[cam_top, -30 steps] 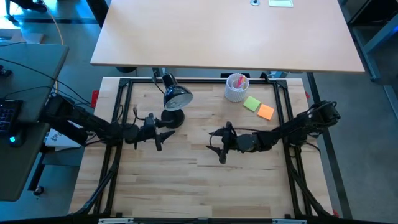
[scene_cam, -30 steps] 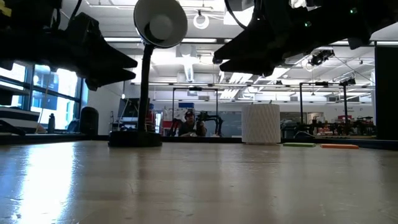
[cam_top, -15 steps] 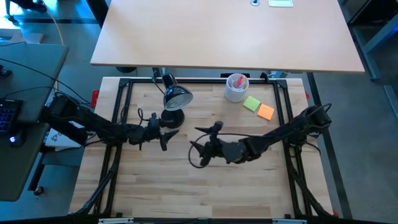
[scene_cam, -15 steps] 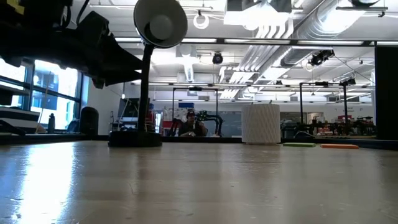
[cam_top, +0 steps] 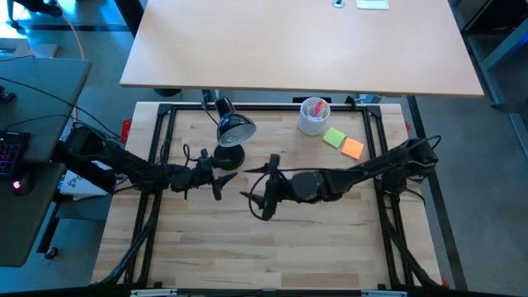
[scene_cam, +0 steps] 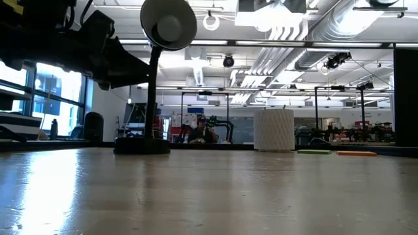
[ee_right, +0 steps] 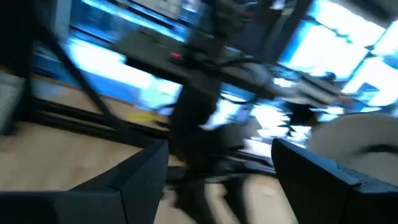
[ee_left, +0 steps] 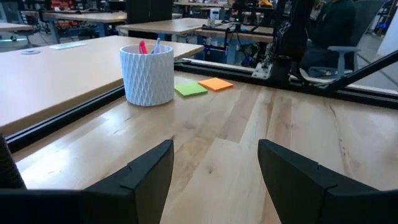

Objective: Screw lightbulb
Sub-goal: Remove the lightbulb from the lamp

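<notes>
Right claw [cam_top: 257, 198], spread and empty, faces the left claw [cam_top: 221, 175], also spread; align squarely toward the lamp [cam_top: 231, 136] before closing.

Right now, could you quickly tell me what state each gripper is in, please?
Left gripper: open, holding nothing, hovering beside the lamp's base.
Right gripper: open, holding nothing, over the middle of the table.

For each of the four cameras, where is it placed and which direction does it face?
High: above, facing down; both arms, lamp, cup.
Low: at table level, facing across; lamp, cup, one arm above.
Left wrist: on left arm, facing the cup past the open left end effector.
Right wrist: on right arm; open right end effector, blurred.
High, low and left wrist share the cup.
</notes>
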Tool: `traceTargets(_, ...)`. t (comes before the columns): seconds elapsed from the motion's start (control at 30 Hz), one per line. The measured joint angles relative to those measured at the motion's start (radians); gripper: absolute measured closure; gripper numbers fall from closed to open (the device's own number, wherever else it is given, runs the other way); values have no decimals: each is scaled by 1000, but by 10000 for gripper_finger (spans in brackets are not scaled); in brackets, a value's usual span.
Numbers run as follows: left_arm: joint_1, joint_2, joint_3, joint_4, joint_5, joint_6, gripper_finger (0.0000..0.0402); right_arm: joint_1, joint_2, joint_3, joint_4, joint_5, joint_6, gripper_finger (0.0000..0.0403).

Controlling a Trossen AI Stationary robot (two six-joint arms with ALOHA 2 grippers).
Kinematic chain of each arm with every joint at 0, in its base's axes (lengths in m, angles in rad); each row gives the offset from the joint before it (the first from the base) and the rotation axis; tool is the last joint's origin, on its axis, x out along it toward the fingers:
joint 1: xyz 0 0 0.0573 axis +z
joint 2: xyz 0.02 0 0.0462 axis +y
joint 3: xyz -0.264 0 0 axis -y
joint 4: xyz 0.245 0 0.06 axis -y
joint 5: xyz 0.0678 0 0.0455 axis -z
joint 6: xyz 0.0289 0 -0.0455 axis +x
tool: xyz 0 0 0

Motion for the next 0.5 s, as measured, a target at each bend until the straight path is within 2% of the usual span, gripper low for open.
traceTargets(0.1, 0, 0, 0, 0, 0, -16, 173, -13, 0, -24, -5, -43, 58, 119)
traceTargets(0.37, 1, 0, 0, -1, -1, -53, 173, -33, 0, -17, 0, 195, 45, 119)
traceTargets(0.5, 14, 0, 0, -27, -1, -156, 173, -60, -1, -14, -40, 195, -5, 119)
